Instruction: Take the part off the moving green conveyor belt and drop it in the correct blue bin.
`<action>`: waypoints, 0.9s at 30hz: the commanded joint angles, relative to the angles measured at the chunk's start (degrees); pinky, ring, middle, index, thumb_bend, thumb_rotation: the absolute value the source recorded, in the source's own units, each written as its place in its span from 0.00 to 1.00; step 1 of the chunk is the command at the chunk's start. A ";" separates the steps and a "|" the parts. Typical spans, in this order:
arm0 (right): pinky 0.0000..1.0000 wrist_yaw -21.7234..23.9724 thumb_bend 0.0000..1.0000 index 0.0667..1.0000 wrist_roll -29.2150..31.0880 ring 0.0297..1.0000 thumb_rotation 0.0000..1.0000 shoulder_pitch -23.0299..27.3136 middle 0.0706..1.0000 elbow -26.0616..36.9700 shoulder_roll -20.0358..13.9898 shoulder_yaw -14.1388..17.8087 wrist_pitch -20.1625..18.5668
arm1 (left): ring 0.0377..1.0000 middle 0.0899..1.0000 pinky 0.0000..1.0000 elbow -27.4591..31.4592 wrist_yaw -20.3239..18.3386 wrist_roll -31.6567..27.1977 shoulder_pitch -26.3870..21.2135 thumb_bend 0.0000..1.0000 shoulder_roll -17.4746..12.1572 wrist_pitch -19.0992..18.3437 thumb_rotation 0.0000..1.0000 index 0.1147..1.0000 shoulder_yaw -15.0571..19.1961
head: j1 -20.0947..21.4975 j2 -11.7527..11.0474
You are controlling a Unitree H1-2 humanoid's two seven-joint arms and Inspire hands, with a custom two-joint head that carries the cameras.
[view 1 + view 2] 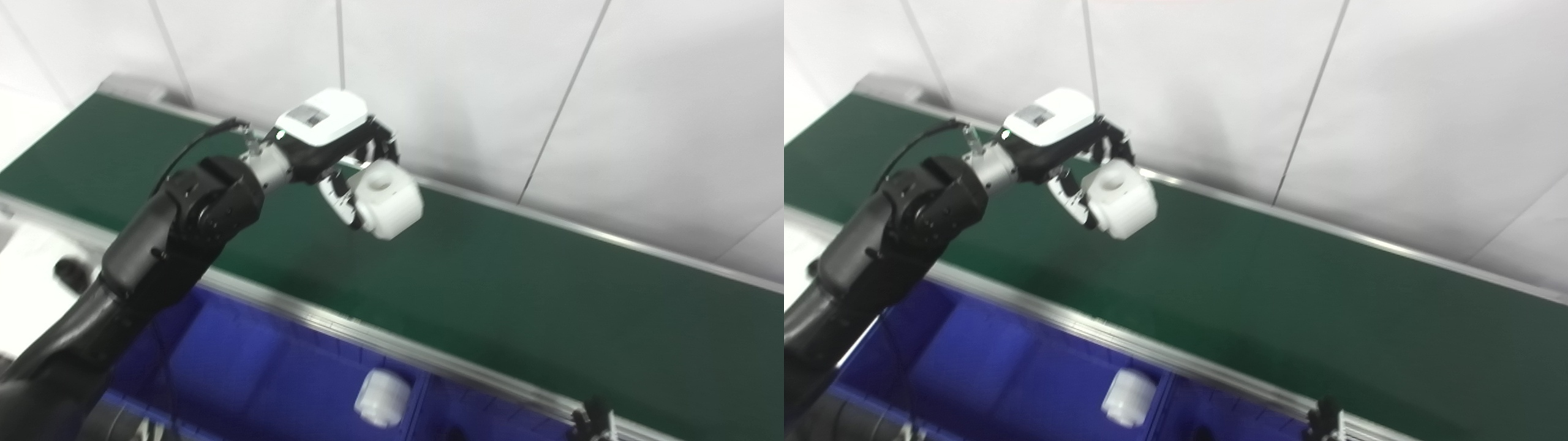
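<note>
My left hand (343, 153) is raised above the green conveyor belt (490, 275) and is shut on a white block-shaped part (389, 199) with a round hole in its top face. The part hangs clear of the belt surface. The same hand (1072, 150) and held part (1121, 199) show in the right eye view. Below the belt's near rail lies a blue bin (245, 367) with another white ribbed part (381, 398) inside it. My right hand is barely in view, only a dark tip (591, 419) at the bottom edge.
A silver rail (367, 334) runs along the belt's near side, between belt and bins. A divider wall (422, 398) separates the blue bin from a second compartment to the right. White wall panels (490, 92) stand behind the belt.
</note>
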State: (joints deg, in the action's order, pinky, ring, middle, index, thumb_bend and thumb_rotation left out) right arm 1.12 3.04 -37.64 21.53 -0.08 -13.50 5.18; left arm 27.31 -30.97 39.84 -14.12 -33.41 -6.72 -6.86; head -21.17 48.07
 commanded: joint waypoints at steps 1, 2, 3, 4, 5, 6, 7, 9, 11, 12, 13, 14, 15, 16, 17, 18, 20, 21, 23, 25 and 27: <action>1.00 0.73 0.95 1.00 0.65 1.00 1.00 -0.49 1.00 2.68 -0.06 -0.02 -0.63 | 0.47 0.46 0.41 4.70 -0.66 0.20 1.61 0.52 -2.67 -1.70 0.00 0.40 2.85 | -0.65 0.64; 1.00 0.76 0.94 1.00 0.85 1.00 1.00 -0.55 1.00 2.84 -0.11 -0.03 -0.69 | 0.46 0.45 0.41 5.86 -0.96 0.06 2.73 0.52 -2.93 -1.84 0.00 0.41 3.59 | -0.65 0.64; 1.00 0.78 0.94 1.00 1.02 1.00 1.00 -0.63 1.00 3.09 -0.14 -0.06 -0.83 | 0.45 0.45 0.40 6.75 -0.74 -0.23 4.40 0.52 -3.26 -1.50 0.00 0.41 4.63 | -1.46 1.10; 1.00 0.80 0.93 1.00 1.12 1.00 1.00 -0.69 1.00 3.26 -0.15 -0.08 -0.94 | 0.45 0.45 0.40 7.29 -0.59 -0.43 5.52 0.52 -3.46 -1.23 0.00 0.41 5.35 | -1.46 1.10; 1.00 0.85 0.93 1.00 1.36 1.00 1.00 -0.77 1.00 3.51 -0.13 -0.14 -1.05 | 0.45 0.45 0.40 7.87 -0.59 -0.49 6.90 0.52 -3.87 -0.98 0.00 0.41 6.14 | -2.05 1.40; 1.00 0.91 0.92 1.00 1.59 1.00 1.00 -0.85 1.00 3.72 -0.12 -0.20 -1.09 | 0.46 0.46 0.41 8.52 -0.62 -0.56 8.45 0.52 -4.32 -0.77 0.00 0.40 7.01 | -2.39 1.58; 1.00 0.98 0.91 1.00 1.82 1.00 1.00 -0.89 1.00 3.89 -0.12 -0.26 -1.17 | 0.48 0.47 0.42 9.13 -0.65 -0.56 10.05 0.52 -4.65 -0.74 0.00 0.39 7.88 | -2.49 1.64; 1.00 1.22 0.90 1.00 2.45 1.00 1.00 -0.85 1.00 4.24 -0.24 -0.40 -1.48 | 0.50 0.48 0.44 10.82 -1.11 -0.31 14.00 0.52 -5.06 -1.68 0.00 0.39 9.96 | -3.06 1.84; 1.00 1.39 0.90 1.00 3.20 1.00 1.00 -0.62 1.00 4.66 -0.35 -0.45 -2.12 | 0.50 0.48 0.44 12.61 -1.57 -0.57 17.74 0.52 -5.29 -2.46 0.00 0.39 11.98 | -3.75 2.03; 1.00 1.49 0.90 1.00 3.66 1.00 1.00 -0.43 1.00 4.86 -0.43 -0.44 -2.53 | 0.48 0.48 0.42 13.42 -1.54 -0.61 19.63 0.52 -5.38 -2.37 0.00 0.39 12.90 | -4.35 2.11; 1.00 1.62 0.90 1.00 4.03 1.00 1.00 -0.26 1.00 5.00 -0.53 -0.45 -2.77 | 0.47 0.47 0.41 14.19 -1.37 -0.47 21.81 0.52 -5.52 -1.93 0.00 0.39 13.89 | -4.48 2.12; 1.00 1.73 0.90 1.00 4.42 1.00 1.00 -0.02 1.00 5.12 -0.62 -0.40 -3.03 | 0.47 0.47 0.41 14.74 -1.12 -0.36 23.64 0.52 -5.51 -1.41 0.00 0.39 14.73 | -5.03 2.18; 1.00 1.84 0.90 1.00 4.80 1.00 1.00 0.16 1.00 5.26 -0.66 -0.40 -3.21 | 0.47 0.47 0.41 15.29 -0.58 -0.32 25.80 0.52 -5.31 -0.87 0.00 0.39 15.76 | -5.12 2.21; 1.00 1.96 0.89 1.00 5.18 1.00 1.00 0.46 1.00 5.39 -0.75 -0.34 -3.46 | 0.48 0.47 0.42 15.69 -0.16 0.02 27.44 0.52 -5.02 -0.56 0.00 0.39 16.54 | -5.60 2.32; 1.00 2.09 0.89 1.00 5.36 1.00 1.00 0.70 1.00 5.51 -0.89 -0.36 -3.66 | 0.50 0.46 0.43 16.09 0.27 0.99 29.38 0.52 -4.56 -0.49 0.00 0.40 17.45 | -5.66 2.33; 1.00 2.18 0.89 1.00 5.59 1.00 1.00 0.96 1.00 5.60 -1.03 -0.33 -3.88 | 0.50 0.46 0.43 16.42 0.43 1.35 31.19 0.52 -4.09 -0.72 0.00 0.40 18.35 | -5.78 2.40; 1.00 2.19 0.90 1.00 6.04 1.00 1.00 1.30 1.00 5.75 -1.16 -0.15 -4.43 | 0.52 0.48 0.45 16.46 1.08 1.03 34.33 0.52 -3.10 -0.76 0.00 0.39 19.92 | -5.69 2.46; 1.00 2.21 0.91 1.00 6.27 1.00 1.00 1.40 1.00 5.69 -1.25 0.00 -4.53 | 0.52 0.48 0.45 16.17 1.89 0.55 35.73 0.52 -2.53 -0.23 0.00 0.38 20.58 | -5.69 2.46; 1.00 2.22 0.92 1.00 7.00 1.00 1.00 1.59 1.00 5.52 -1.35 0.40 -4.86 | 0.52 0.49 0.45 15.57 3.46 0.68 37.76 0.52 -1.27 0.94 0.00 0.38 21.18 | -5.34 2.58; 1.00 2.12 0.94 1.00 7.66 1.00 1.00 1.64 1.00 5.53 -1.32 0.74 -5.32 | 0.51 0.48 0.43 15.12 4.44 1.52 39.08 0.52 0.08 1.54 0.00 0.38 21.12 | -5.13 2.64; 1.00 2.00 0.95 1.00 7.57 1.00 1.00 1.77 1.00 5.35 -1.30 1.07 -5.36 | 0.52 0.49 0.43 14.38 4.72 3.40 39.92 0.52 1.73 1.61 0.00 0.38 20.01 | -4.55 2.65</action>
State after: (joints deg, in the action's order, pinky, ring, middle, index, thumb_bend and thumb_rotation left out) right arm 2.62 10.24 -35.91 25.13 -1.32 -12.70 -0.11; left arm 41.27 -28.31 41.77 25.89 -31.74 -6.32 13.16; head -25.75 50.80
